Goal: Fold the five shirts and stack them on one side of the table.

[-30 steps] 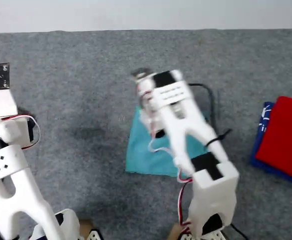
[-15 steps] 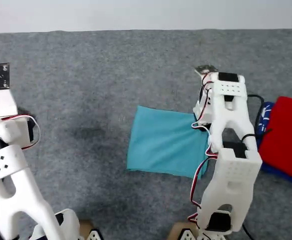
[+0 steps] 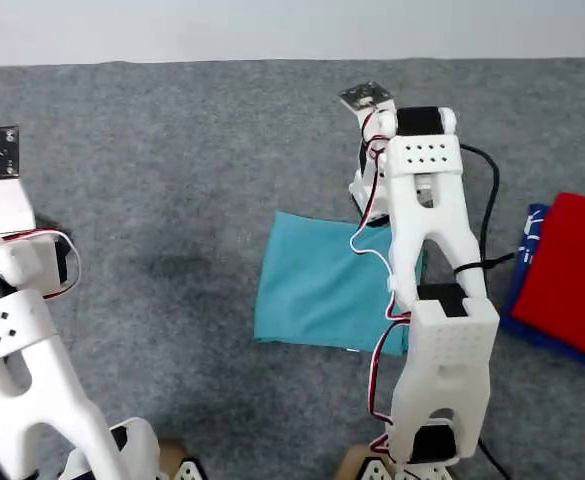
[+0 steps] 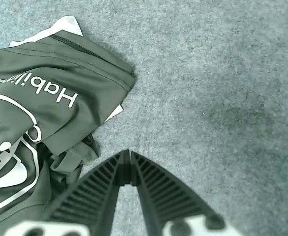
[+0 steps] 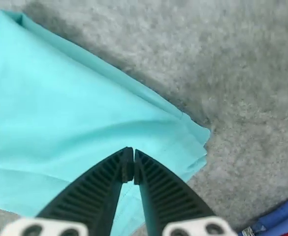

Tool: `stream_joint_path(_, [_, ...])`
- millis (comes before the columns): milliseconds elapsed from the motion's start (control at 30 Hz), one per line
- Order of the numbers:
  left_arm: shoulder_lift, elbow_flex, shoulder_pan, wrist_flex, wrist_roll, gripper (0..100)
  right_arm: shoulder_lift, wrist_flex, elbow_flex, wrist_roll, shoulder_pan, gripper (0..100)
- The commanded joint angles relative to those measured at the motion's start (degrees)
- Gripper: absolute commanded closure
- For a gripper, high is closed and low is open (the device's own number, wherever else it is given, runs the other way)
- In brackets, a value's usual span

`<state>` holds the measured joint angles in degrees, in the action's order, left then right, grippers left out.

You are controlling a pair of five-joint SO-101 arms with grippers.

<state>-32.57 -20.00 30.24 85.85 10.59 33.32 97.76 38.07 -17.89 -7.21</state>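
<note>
A folded shirt (image 3: 312, 285) was laid on the counter (image 3: 172, 150), with one corner under the right fingers (image 5: 102, 189). Two stacked shirts (image 3: 572, 275) were set farther right of those fingers. An unfolded shirt (image 4: 30, 123) was spread just beside the left fingers (image 4: 97, 189).

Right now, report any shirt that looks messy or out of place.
The dark shirt lies crumpled and unfolded on the table. The teal shirt is folded flat but sits mid-table, apart from the red shirt stacked on the blue shirt.
</note>
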Motion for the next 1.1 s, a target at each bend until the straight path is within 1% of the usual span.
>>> stream_joint_path(0, [-1.7, 1.7, 0.1, 0.4, 0.5, 100, -1.5, 1.3, 3.1, -0.4, 2.7, 99.0])
stream_joint_path(233, [-1.7, 1.7, 0.1, 0.4, 0.5, 100, 6.0, 0.9, 3.2, -1.2, 12.9, 99.0])
stream_joint_path(333, [-1.7, 1.7, 0.1, 0.4, 0.5, 100, 9.7, 0.6, 3.3, -4.3, 16.9, 99.0])
stream_joint_path(467, [-1.7, 1.7, -0.1, 0.4, 0.5, 100, 11.3, -0.9, 3.3, -4.7, 19.7, 99.0])
stream_joint_path(567, [-1.7, 1.7, -0.1, 0.4, 0.5, 100, 9.4, 0.0, 3.4, -4.6, 19.1, 99.0])
stream_joint_path(800, [-1.6, 1.7, -0.1, 0.1, 0.4, 100, -2.5, 5.0, 3.1, -4.2, 11.6, 99.0])
stream_joint_path(900, [-1.6, 1.7, -0.2, 0.0, 0.4, 100, -6.5, 5.0, 3.1, -1.3, 8.8, 99.0])
stream_joint_path(1067, [-1.6, 1.7, -0.2, 0.0, 0.4, 100, -5.6, 4.5, 1.9, -0.4, 4.5, 99.0])
